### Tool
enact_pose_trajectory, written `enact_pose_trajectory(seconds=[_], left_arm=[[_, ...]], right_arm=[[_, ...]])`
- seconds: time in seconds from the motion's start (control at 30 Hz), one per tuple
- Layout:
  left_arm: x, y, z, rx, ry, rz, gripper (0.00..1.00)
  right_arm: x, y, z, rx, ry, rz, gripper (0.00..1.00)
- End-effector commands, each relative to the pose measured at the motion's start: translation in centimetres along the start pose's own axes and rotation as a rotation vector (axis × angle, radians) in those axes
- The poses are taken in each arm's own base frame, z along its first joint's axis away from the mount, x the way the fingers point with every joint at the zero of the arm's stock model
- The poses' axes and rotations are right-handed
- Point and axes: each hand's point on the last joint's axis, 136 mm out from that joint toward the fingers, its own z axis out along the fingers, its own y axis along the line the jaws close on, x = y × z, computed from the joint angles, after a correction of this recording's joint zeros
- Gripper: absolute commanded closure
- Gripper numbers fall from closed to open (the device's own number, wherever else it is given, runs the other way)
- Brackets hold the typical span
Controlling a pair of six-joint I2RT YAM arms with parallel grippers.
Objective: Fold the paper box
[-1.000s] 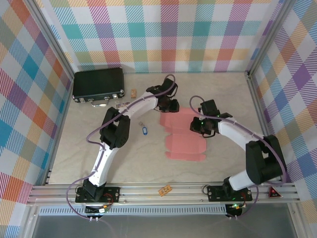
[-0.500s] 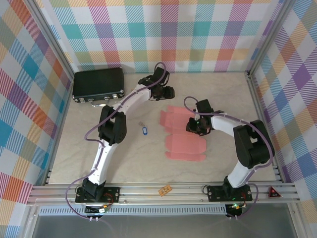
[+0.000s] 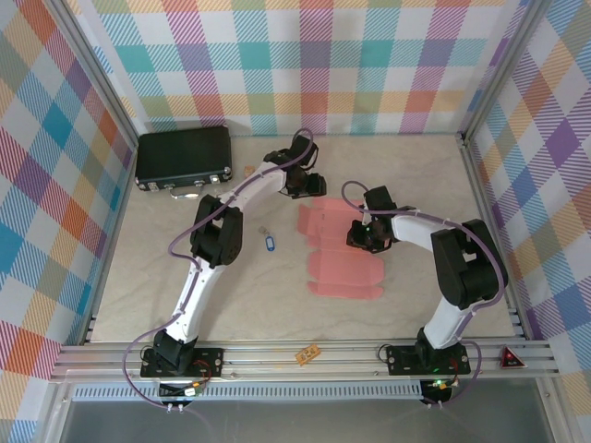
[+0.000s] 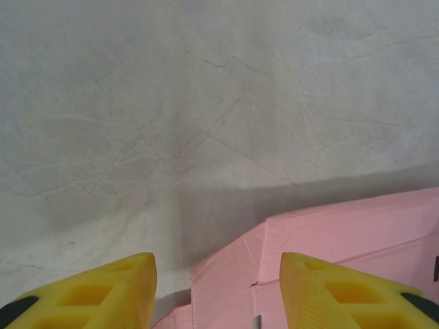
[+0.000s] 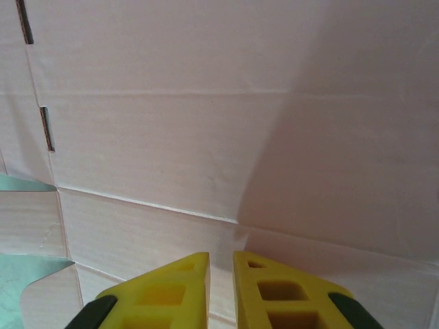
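Note:
The paper box (image 3: 342, 254) lies on the table as a flat salmon-pink die-cut sheet with flaps. My left gripper (image 3: 307, 189) hovers at the sheet's far edge, open; in the left wrist view its yellow fingers (image 4: 96, 291) stand wide apart with a slightly raised corner flap of the paper box (image 4: 329, 240) low between them. My right gripper (image 3: 359, 234) is over the sheet's right side. In the right wrist view it (image 5: 221, 274) is shut, with only a sliver between the fingertips, close above the creased panels of the paper box (image 5: 206, 103).
A black hard case (image 3: 183, 157) sits at the back left, with a small wooden block (image 3: 248, 171) beside it. A blue key tag (image 3: 270, 243) lies left of the sheet. A small orange piece (image 3: 307, 352) rests on the front rail. Checkered walls enclose three sides.
My left gripper swung away toward the back wall, then came partway back to the sheet's far edge. My right gripper shifted slightly left over the sheet.

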Motion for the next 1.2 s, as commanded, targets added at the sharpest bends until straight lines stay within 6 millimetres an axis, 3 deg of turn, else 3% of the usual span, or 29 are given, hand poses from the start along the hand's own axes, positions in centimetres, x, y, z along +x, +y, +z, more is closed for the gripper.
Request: enact_pose_trajectory(seconds=[0.0, 0.4, 0.7, 1.17], left_arm=[[0.3, -0.4, 0.2, 0.041, 0.036, 0.005, 0.52], [0.7, -0.7, 0.3, 0.054, 0.063, -0.018, 0.59], [0.8, -2.6, -1.3, 0.097, 0.057, 0.033, 0.64], [1.4, -4.8, -0.7, 0.128, 0.046, 0.098, 0.69]], right_arm=[[-0.5, 0.5, 0.2, -0.019, 0.001, 0.001, 0.82], [-0.6, 0.5, 0.2, -0.02, 0.002, 0.003, 0.82], [-0.7, 0.4, 0.5, -0.01, 0.015, 0.01, 0.82], [-0.4, 0.3, 1.1, -0.01, 0.048, 0.011, 0.82]])
